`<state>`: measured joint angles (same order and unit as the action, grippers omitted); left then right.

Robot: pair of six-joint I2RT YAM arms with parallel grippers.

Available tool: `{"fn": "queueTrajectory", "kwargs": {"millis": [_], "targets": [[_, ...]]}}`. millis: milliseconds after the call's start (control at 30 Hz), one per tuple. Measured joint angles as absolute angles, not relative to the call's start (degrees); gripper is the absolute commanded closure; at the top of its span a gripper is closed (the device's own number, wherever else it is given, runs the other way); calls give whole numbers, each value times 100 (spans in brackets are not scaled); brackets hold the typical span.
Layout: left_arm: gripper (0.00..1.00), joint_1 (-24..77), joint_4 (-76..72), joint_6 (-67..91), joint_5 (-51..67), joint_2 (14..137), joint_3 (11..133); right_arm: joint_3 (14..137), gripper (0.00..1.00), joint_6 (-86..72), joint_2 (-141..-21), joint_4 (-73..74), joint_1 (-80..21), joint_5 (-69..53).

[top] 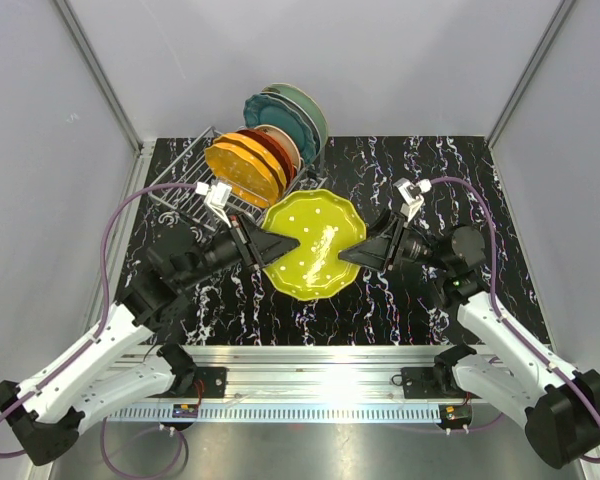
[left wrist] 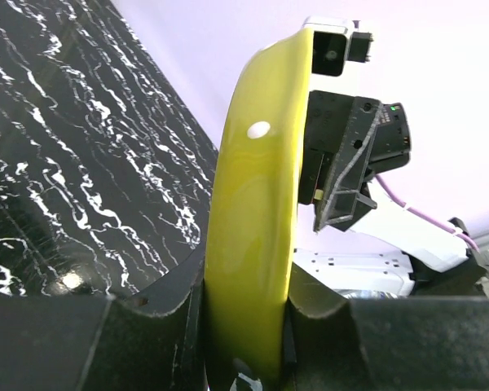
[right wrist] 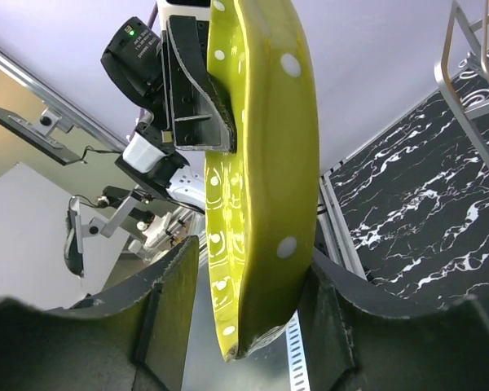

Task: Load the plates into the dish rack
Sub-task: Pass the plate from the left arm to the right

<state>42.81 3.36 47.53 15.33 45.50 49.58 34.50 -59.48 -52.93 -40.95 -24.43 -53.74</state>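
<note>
A dotted lime green plate (top: 312,245) hangs tilted above the middle of the table between both arms. My left gripper (top: 270,248) is shut on its left rim; in the left wrist view both pads press the plate (left wrist: 253,244) at the gripper (left wrist: 246,318). My right gripper (top: 352,255) straddles the right rim. In the right wrist view the plate (right wrist: 265,163) touches one finger of that gripper (right wrist: 248,269), with a gap at the other. The dish rack (top: 185,185) at the back left holds upright plates: dotted orange-yellow (top: 242,170), red-orange (top: 267,150), cream-centred (top: 283,143), dark teal (top: 292,115).
The rack's taller wire frame (right wrist: 464,81) shows at the right of the right wrist view. Grey walls close in the black marbled table (top: 450,190) on three sides. An aluminium rail (top: 310,365) runs along the near edge by the arm bases.
</note>
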Motion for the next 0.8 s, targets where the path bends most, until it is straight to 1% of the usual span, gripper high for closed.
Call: {"fn": "queueTrajectory", "kwargs": {"millis": [133, 333, 400, 433, 500, 567, 633, 667, 700, 733, 767, 800], "targets": [[98, 4222, 287, 4762, 1680, 4556, 4958, 3450, 47, -6117, -5295, -4145, -2443, -5376], [98, 4187, 93, 4751, 1824, 4768, 4980, 3450, 42, -6241, -5341, -4209, -2445, -5371], [98, 4178, 12, 4735, 1870, 4860, 4982, 3450, 46, -6243, -5380, -4213, -2456, -5369], [98, 4176, -14, 4731, 1907, 4899, 4984, 3450, 52, -6241, -5406, -4206, -2462, -5371], [98, 4167, -16, 4698, 1968, 4960, 5015, 3450, 60, -6228, -5454, -4130, -2473, -5367], [98, 4165, 3, 4641, 1999, 4971, 5039, 3450, 70, -6171, -5472, -3999, -2475, -5360], [94, 4167, 49, 4569, 2023, 4967, 5070, 3450, 75, -6064, -5463, -3850, -2482, -5330], [88, 4167, 78, 4530, 2021, 4967, 5076, 3450, 81, -6018, -5454, -3782, -2493, -5321], [72, 4167, 104, 4501, 2023, 4967, 5078, 3450, 83, -5977, -5441, -3721, -2502, -5308], [59, 4167, 121, 4484, 2023, 4967, 5078, 3450, 87, -5959, -5439, -3686, -2512, -5299], [51, 4167, 130, 4438, 2014, 4965, 5078, 3450, 95, -5933, -5439, -3653, -2517, -5290], [47, 4160, 132, 4388, 1940, 4963, 5089, 3450, 100, -5920, -5439, -3603, -2519, -5293]]}}
